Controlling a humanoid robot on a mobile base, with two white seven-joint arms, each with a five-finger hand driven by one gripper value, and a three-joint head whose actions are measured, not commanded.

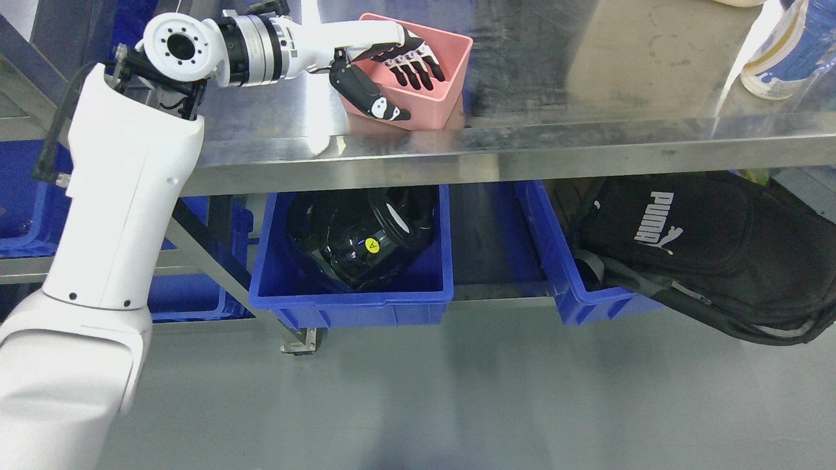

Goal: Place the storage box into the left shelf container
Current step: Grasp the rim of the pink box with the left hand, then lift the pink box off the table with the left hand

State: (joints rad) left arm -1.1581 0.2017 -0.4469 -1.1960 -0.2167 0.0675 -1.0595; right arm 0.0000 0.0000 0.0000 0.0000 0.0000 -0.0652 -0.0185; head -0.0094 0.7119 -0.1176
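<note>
A pink storage box (452, 68) stands on the steel table (588, 140), near its front edge. My left hand (408, 93) reaches it from the left. Its four fingers (413, 68) lie inside the box over the near-left wall, and the thumb (369, 98) presses on the outside of that wall, so the wall is pinched between them. Under the table, on the low shelf, the left blue container (353, 301) holds a black glossy helmet-like object (359, 243). My right arm is out of view.
A second blue container (581, 301) on the shelf to the right holds a black backpack (705, 245) that hangs over its front. More blue bins (19, 209) stand at far left. A bottle (784, 55) stands on the table at top right. Grey floor lies below.
</note>
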